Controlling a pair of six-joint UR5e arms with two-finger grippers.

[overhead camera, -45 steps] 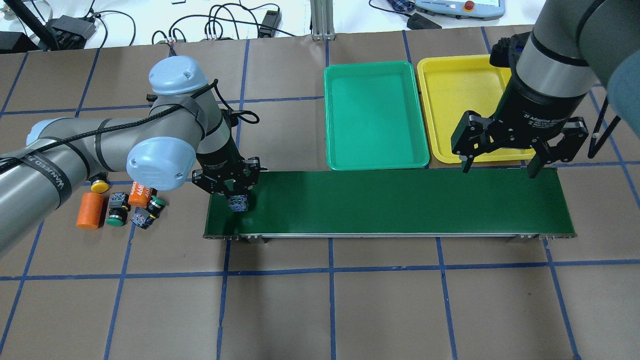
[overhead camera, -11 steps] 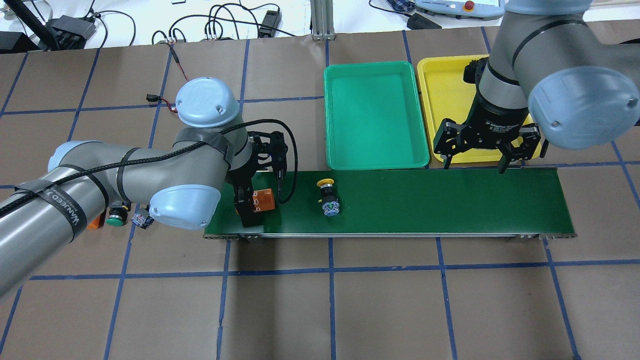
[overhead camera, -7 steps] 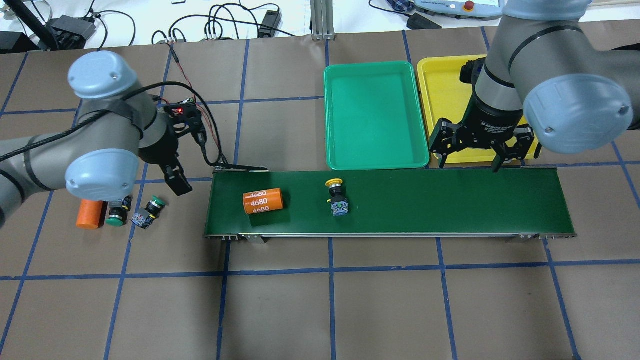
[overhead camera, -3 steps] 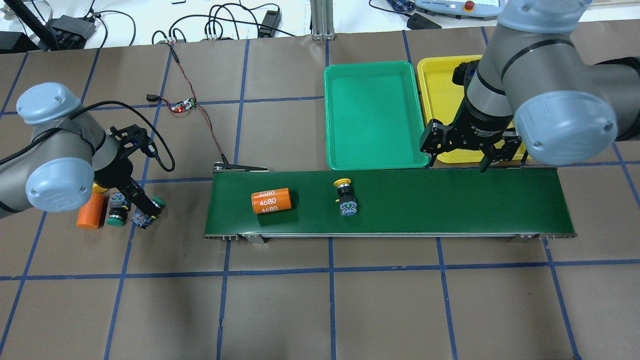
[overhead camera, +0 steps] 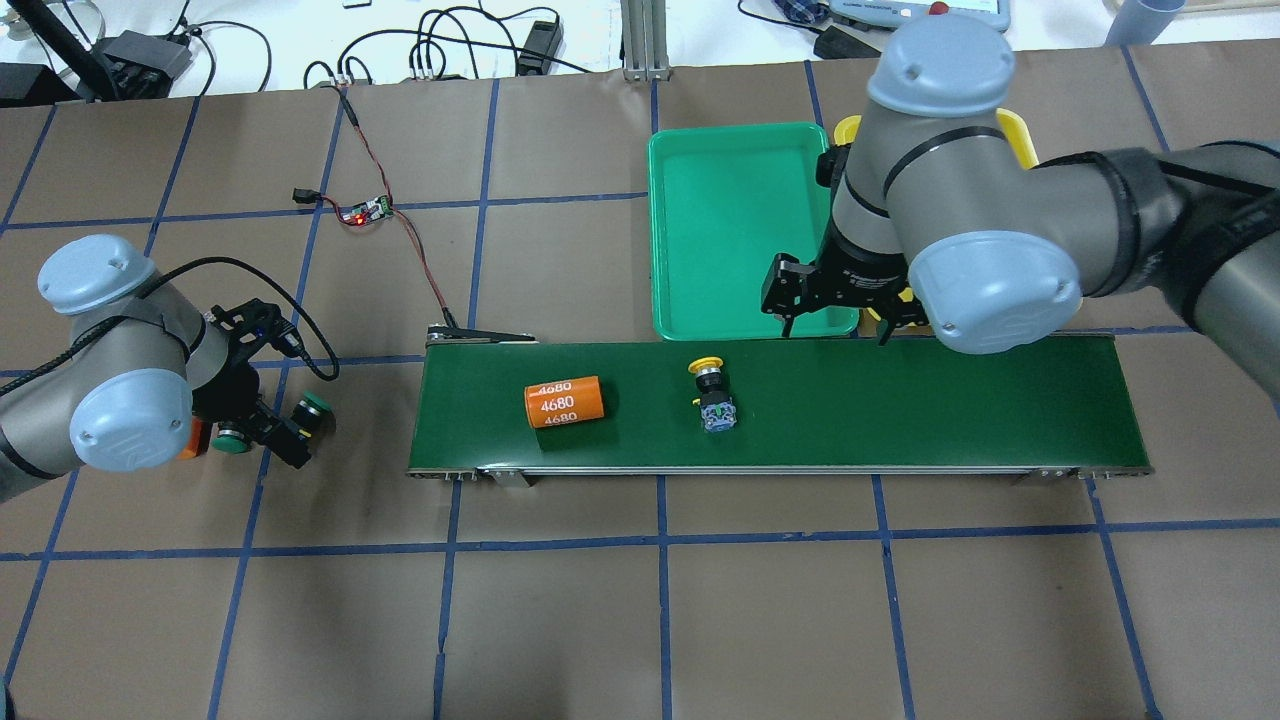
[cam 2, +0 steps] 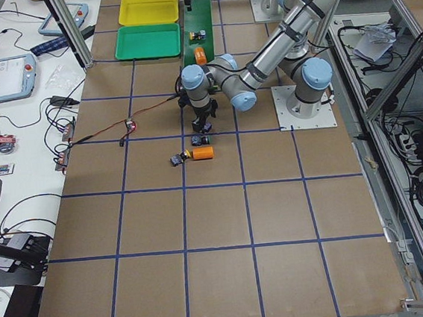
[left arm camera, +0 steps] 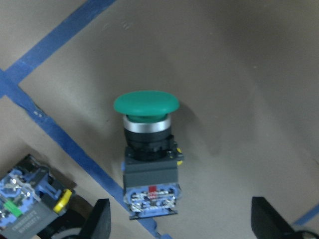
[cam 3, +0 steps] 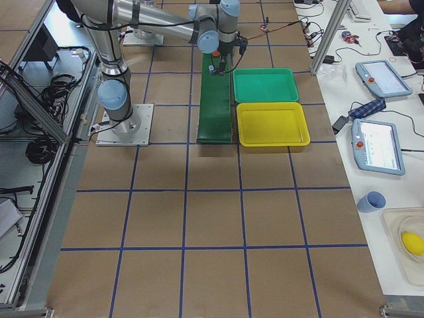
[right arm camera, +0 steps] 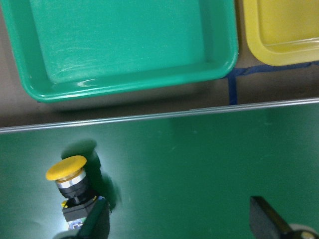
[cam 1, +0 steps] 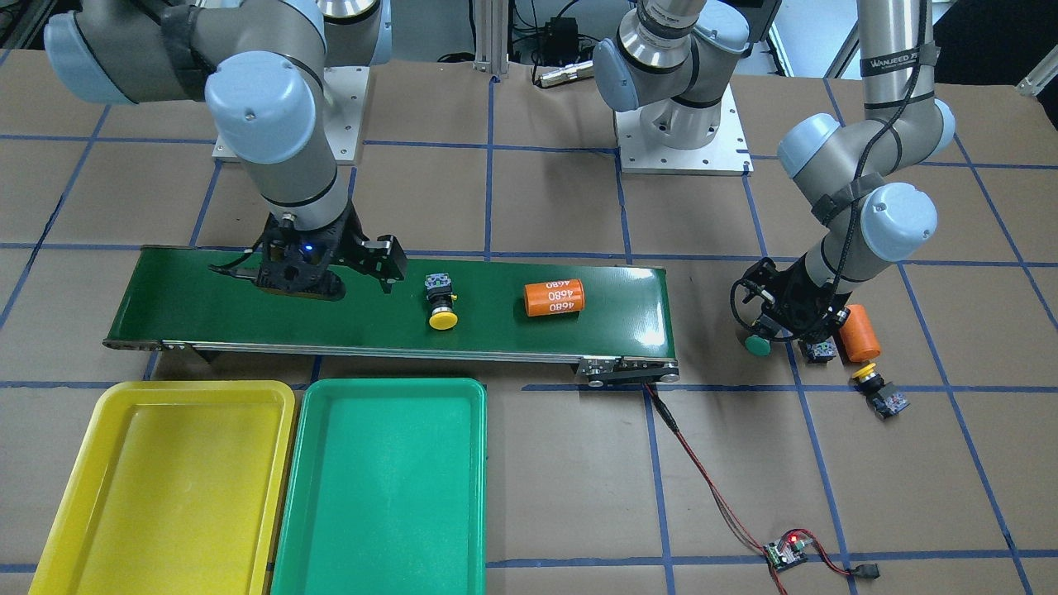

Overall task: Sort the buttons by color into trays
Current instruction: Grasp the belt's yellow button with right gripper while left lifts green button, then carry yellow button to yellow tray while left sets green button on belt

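Finds one yellow-capped button (overhead camera: 712, 395) lying on its side about midway along the conveyor belt (overhead camera: 950, 400), cap toward the operators' edge of the bench. Shares the belt with an orange cylinder marked 4680 (overhead camera: 563, 401), well apart on the side of the bench's left end.

Places the right gripper (overhead camera: 834, 320) above the belt, offset from that button toward the right end, with fingers spread wide and holding nothing.

Locates the green tray (cam 1: 388, 383) and yellow tray (cam 1: 194, 387) side by side between belt and operators' edge, with no button in either.

Places the left gripper (left arm camera: 182, 226) beyond the belt, toward the left end. Straddles a green-capped button (left arm camera: 148, 149) with fingers apart, not yet touching it. Notes close by a second green-capped button (overhead camera: 231, 438), a second yellow-capped button (cam 1: 876, 388) and a plain orange cylinder (cam 1: 855, 330).

Judges the buttons light, rigid and unlikely to crush, but prone to slipping on the smooth domed cap. Advises gripping across the flat faces of the square black body or contact block, never the cap.
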